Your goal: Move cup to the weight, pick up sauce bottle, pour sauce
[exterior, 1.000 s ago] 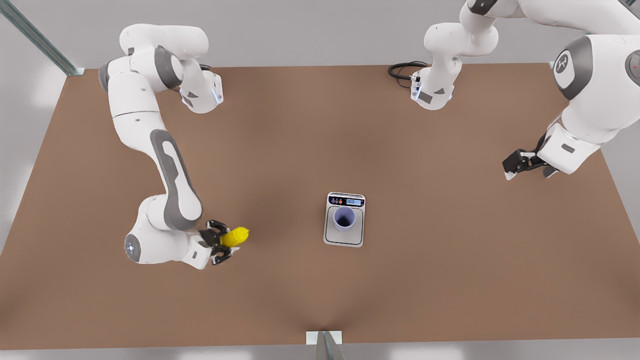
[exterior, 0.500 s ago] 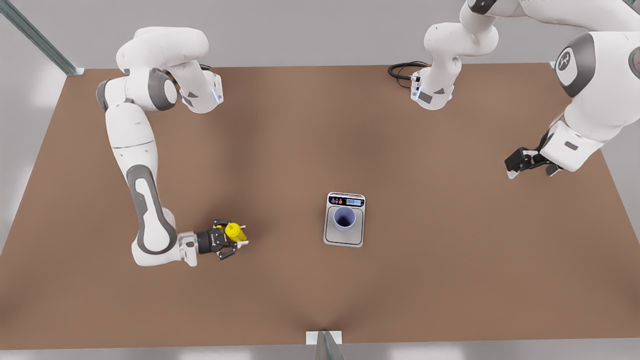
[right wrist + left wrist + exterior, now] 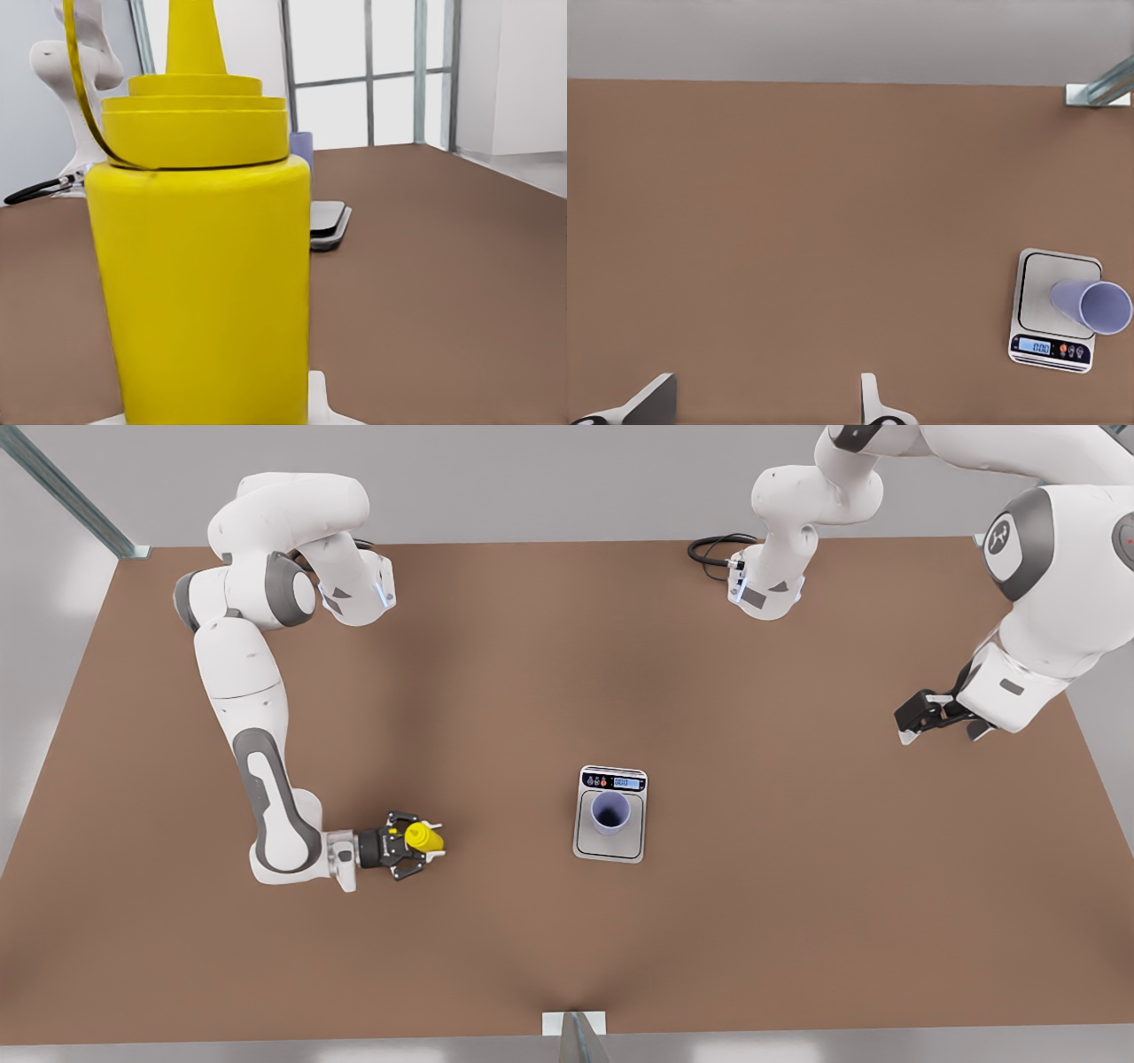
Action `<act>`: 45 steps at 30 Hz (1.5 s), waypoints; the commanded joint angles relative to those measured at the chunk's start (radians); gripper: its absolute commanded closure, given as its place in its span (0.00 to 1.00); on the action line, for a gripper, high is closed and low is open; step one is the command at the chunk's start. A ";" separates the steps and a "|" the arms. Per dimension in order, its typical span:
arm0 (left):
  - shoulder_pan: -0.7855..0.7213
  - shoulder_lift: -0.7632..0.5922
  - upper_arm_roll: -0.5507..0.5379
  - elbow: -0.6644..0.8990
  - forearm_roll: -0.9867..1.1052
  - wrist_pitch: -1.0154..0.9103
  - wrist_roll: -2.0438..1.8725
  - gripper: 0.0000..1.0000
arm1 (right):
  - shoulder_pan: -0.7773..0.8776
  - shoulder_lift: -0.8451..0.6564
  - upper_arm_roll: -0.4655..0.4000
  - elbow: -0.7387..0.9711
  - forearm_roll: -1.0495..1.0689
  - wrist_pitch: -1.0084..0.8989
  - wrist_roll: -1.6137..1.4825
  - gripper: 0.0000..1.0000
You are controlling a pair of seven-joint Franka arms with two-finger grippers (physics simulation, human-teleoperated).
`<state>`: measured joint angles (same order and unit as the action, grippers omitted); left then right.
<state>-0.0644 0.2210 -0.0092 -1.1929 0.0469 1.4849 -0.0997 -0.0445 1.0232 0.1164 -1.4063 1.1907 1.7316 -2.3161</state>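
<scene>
Front view: the right gripper, on the arm at the front view's left, is clamped on the small bright yellow squeeze sauce bottle, its black fingers on either side of the body. The bottle stands upright between them; in the right wrist view the yellow bottle rises directly ahead of the camera, stepped cap and pointed nozzle uppermost.

Well apart from this gripper, toward the front view's right, lies the weight, a flat rectangular digital kitchen scale with a silver-grey plate and a dark strip bearing a blue display. The small lavender tapered cup stands upright on the plate, open mouth up. In the right wrist view the cup's edge and the scale appear just behind the bottle.

The left gripper, on the arm at the front view's right, waits above the brown tabletop, well apart from the scale. In the left wrist view its pale fingertips stand spread with nothing between them, and the scale with the cup lies off to one side.
</scene>
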 commanded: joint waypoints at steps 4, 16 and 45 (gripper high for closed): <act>0.000 0.000 0.002 0.001 0.001 0.002 0.000 0.00 | 0.000 0.000 0.000 0.001 0.001 0.000 0.000 0.44; 0.000 0.001 0.000 0.001 -0.002 0.003 0.000 0.00 | -0.001 0.000 0.000 0.000 0.001 0.000 0.001 0.27; 0.000 0.005 0.006 0.013 0.030 0.006 0.000 0.00 | -0.038 -0.008 -0.023 -0.030 -0.014 -0.018 -0.003 0.00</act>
<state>-0.0639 0.2256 -0.0031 -1.1797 0.0767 1.4910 -0.0997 -0.0836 1.0143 0.0914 -1.4418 1.1766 1.7076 -2.3194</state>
